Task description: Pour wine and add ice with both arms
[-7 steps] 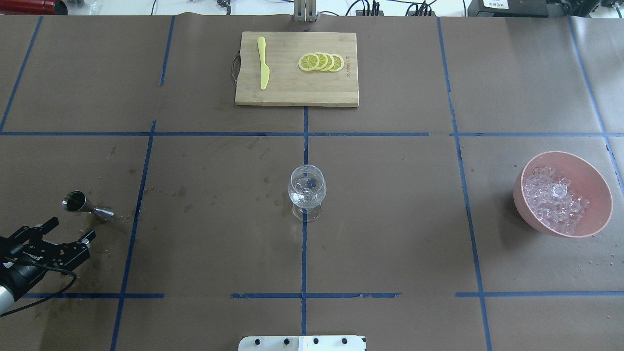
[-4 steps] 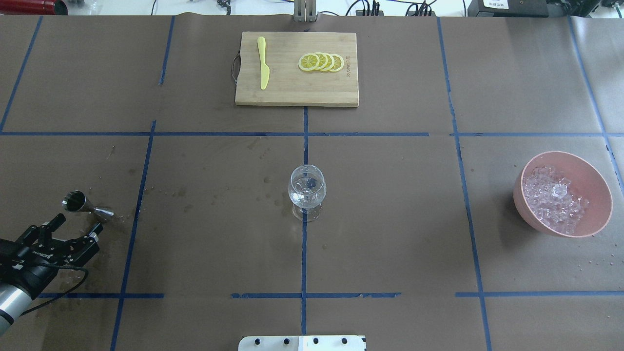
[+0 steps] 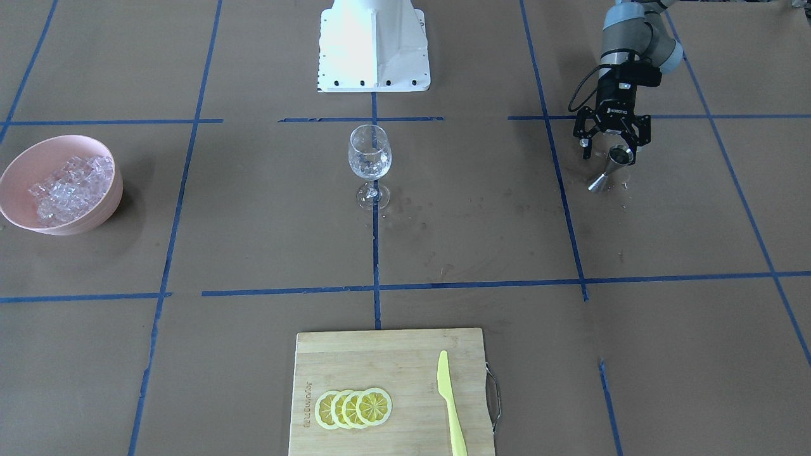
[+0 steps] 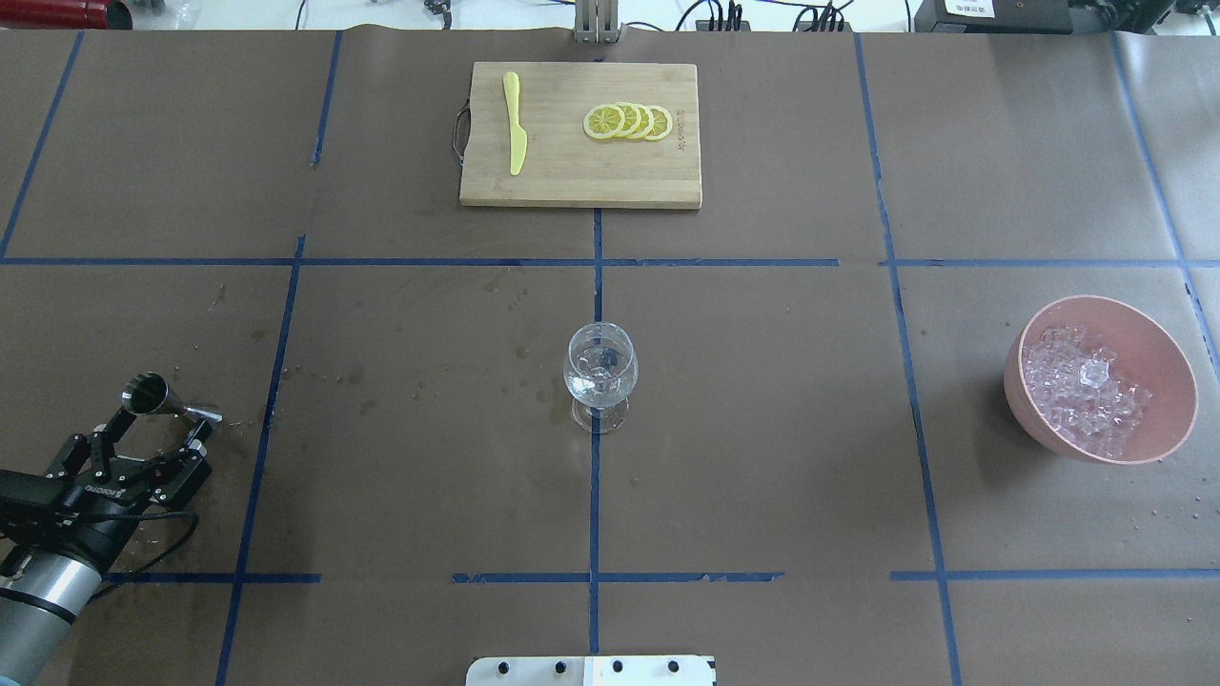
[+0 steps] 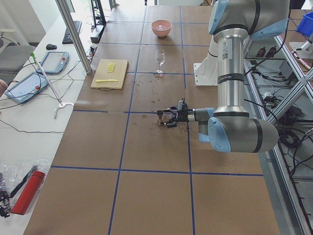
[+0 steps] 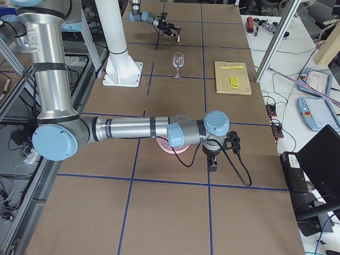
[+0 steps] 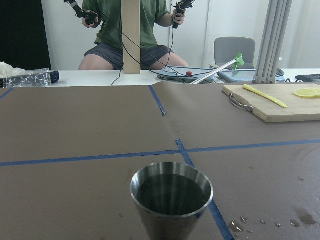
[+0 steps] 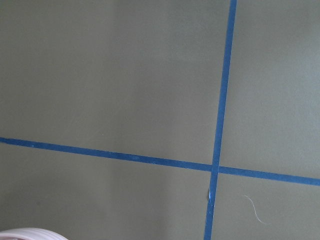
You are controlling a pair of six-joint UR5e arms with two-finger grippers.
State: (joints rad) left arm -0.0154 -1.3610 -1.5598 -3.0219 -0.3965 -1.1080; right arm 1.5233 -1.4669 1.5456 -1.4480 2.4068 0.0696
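My left gripper [image 4: 164, 425] is open, low over the table at the near left. Its fingers stand on either side of a steel jigger [image 4: 152, 394]. The jigger stands upright in the front view [image 3: 609, 168] and holds dark liquid in the left wrist view [image 7: 171, 196]. A clear stemmed wine glass [image 4: 600, 375] stands at the table's middle with some clear contents. The ice [image 4: 1082, 391] fills a pink bowl [image 4: 1174, 373] at the right. My right gripper [image 6: 212, 162] shows only in the exterior right view, beside the bowl; it is open.
A wooden cutting board [image 4: 572, 181] at the far middle carries lemon slices [image 4: 627, 121] and a yellow knife [image 4: 515, 122]. The white pedestal [image 3: 374, 44] stands at the robot's edge. Wet spots lie around the jigger. A person [image 7: 131, 30] sits beyond the far edge.
My left gripper has moved forward and slightly right toward the jigger, so its open fingers now straddle it. The glass, bowl and board have not moved.
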